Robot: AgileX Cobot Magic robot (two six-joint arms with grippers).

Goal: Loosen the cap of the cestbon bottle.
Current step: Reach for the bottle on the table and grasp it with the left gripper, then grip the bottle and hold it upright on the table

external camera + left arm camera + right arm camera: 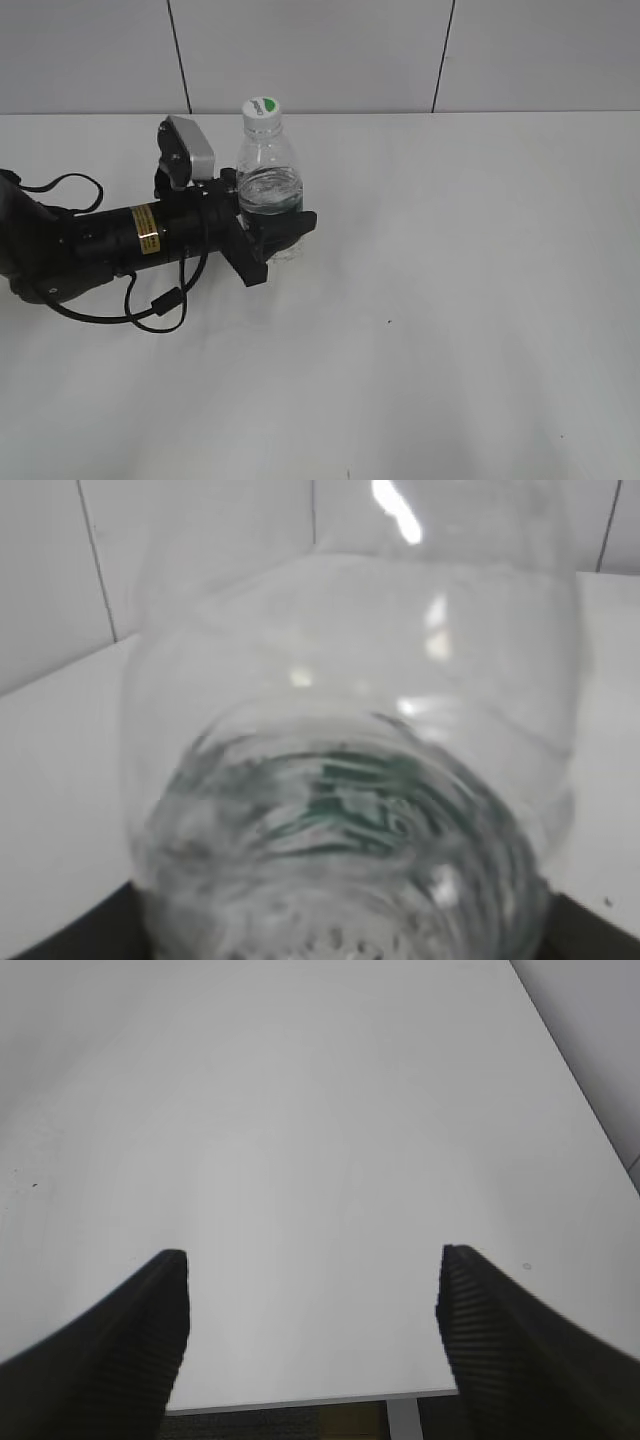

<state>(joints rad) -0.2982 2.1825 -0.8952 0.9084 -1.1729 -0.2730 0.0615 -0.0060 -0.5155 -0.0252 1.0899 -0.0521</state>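
Note:
The clear cestbon bottle [268,170] is held upright just above the white table, its dark green label band mostly hidden by my left gripper. Its white cap [261,108] with a green patch sits on top. My left gripper [272,232] reaches in from the left and is shut on the bottle's lower body. In the left wrist view the bottle [350,780] fills the frame, blurred, and the jaws are mostly hidden. My right gripper [312,1290] is open and empty over bare table; it does not show in the exterior view.
The white table [450,300] runs to a white tiled wall behind. Its near edge [300,1400] shows in the right wrist view. A black cable [150,310] loops beside the left arm.

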